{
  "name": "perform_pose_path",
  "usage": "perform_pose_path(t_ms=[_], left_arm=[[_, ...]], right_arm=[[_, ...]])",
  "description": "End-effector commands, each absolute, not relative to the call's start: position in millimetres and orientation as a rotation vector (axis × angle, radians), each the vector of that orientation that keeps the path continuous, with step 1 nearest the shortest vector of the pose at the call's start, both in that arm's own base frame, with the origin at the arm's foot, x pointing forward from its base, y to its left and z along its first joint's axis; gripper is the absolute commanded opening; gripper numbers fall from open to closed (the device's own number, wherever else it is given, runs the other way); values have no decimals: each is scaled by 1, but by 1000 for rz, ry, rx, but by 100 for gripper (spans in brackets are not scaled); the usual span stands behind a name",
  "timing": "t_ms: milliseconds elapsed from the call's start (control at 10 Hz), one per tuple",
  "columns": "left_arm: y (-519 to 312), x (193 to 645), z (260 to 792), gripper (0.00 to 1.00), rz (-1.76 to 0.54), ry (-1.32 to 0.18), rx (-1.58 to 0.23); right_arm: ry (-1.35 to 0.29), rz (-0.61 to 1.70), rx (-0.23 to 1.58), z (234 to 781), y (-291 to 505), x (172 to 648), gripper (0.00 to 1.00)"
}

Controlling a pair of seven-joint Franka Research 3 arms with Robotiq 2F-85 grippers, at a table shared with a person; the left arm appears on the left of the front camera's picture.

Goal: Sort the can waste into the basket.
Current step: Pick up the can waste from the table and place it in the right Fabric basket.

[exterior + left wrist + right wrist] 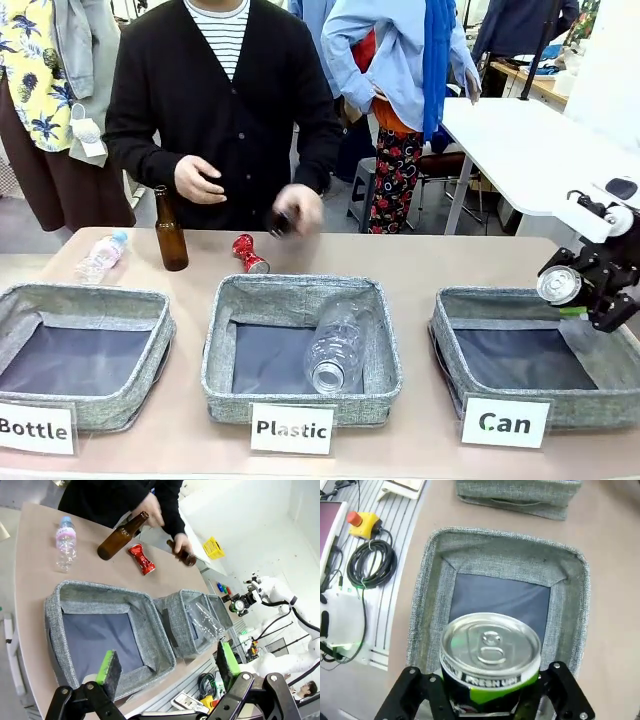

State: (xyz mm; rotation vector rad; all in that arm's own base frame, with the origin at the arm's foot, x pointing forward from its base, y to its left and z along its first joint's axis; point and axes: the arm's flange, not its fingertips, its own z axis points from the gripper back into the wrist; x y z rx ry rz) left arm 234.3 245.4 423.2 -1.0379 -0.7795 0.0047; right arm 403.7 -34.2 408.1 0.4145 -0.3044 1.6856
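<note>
Plainly, the tabletop (420, 255) carries three grey bins, and the "Can" basket (452, 312) at the robot's right has a bare dark base; above its outer side hangs the right tool (486, 700), jaws seemingly closed on the silver can (490, 642), lid facing the wrist camera. The left tool (168, 660) hovers with its pads spread wide and nothing between them. The red can (249, 253) lies near the far edge, just beside the brown bottle (170, 233). Both cans are probably thin, light metal: slick, easily dented, likely to slip or skid under a careless pinch; the red one looks crushed narrow at its middle, so that waist seems the surest place to grip.
</note>
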Motion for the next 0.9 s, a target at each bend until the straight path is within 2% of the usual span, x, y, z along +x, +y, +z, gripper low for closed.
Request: perform_pose_path(t_ms=[0, 100, 400, 500, 600, 800], left_arm=[[246, 235, 424, 100, -12, -807, -1041], [246, 235, 424, 100, -12, -807, -1041], [246, 235, 424, 100, -12, -807, -1041], [246, 235, 424, 100, -12, -807, -1041], [246, 235, 424, 100, -12, -807, -1041], [246, 235, 424, 100, -12, -807, -1041]], right_arm=[[-289, 1644, 405, 406, -36, 404, 59], [-293, 1645, 407, 405, -36, 405, 99], [-296, 1634, 409, 404, -39, 408, 100], [-289, 1627, 408, 403, -39, 408, 92], [-287, 1627, 411, 403, -39, 410, 100], [-275, 1615, 416, 403, -39, 412, 100]])
